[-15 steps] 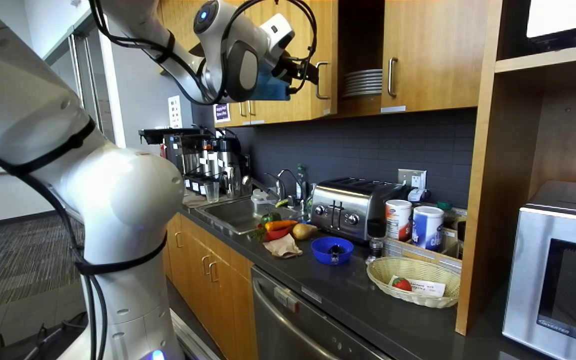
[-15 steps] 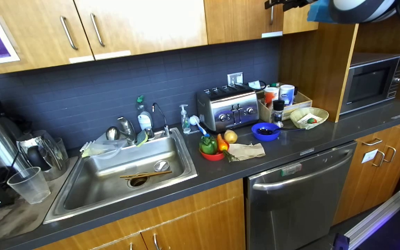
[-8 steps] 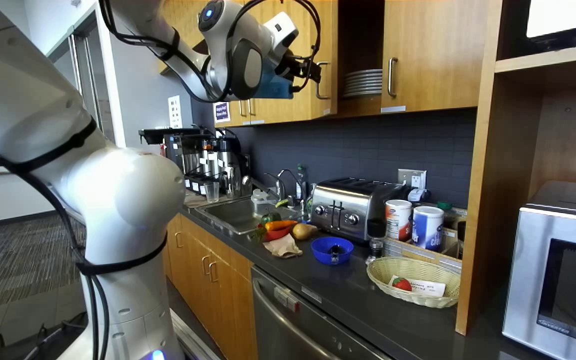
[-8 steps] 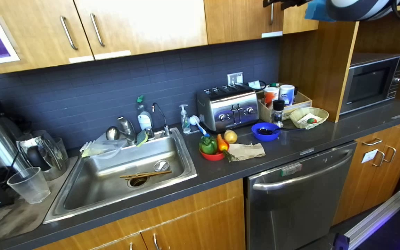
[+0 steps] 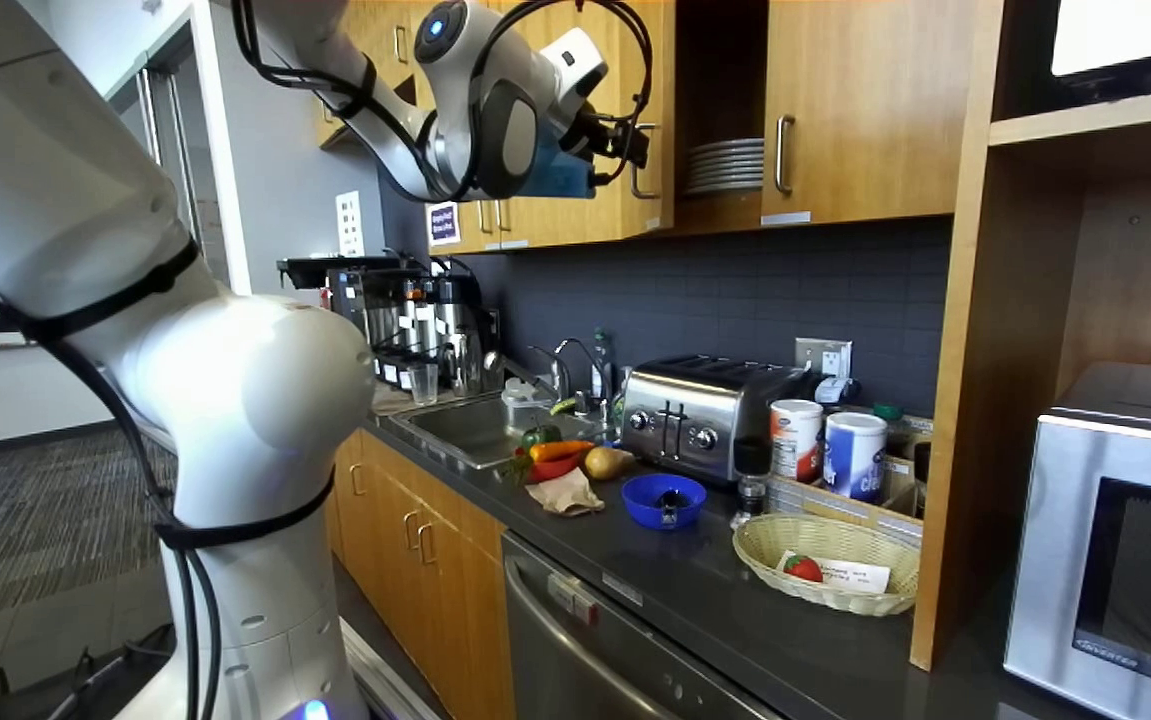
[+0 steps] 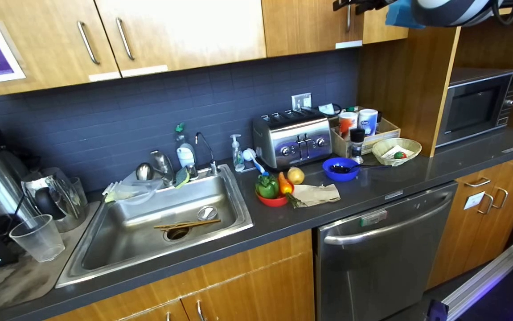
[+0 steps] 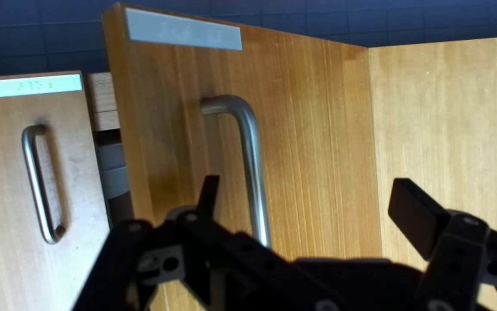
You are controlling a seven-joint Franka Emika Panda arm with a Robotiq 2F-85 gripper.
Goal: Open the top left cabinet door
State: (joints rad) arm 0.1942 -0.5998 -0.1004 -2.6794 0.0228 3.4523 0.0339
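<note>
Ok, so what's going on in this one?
A robot arm is working at the top left cabinet door, which stands partly open; an exterior view shows stacked plates through the opening. The gripper is open and grips nothing. In the wrist view the door's bar handle appears between its jaws, though I can't tell whether they touch it. The neighbouring door looks closed.

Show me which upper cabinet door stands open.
The top left cabinet door, left of the plates in an exterior view: it angles outward, while the other upper doors in view look shut.
</note>
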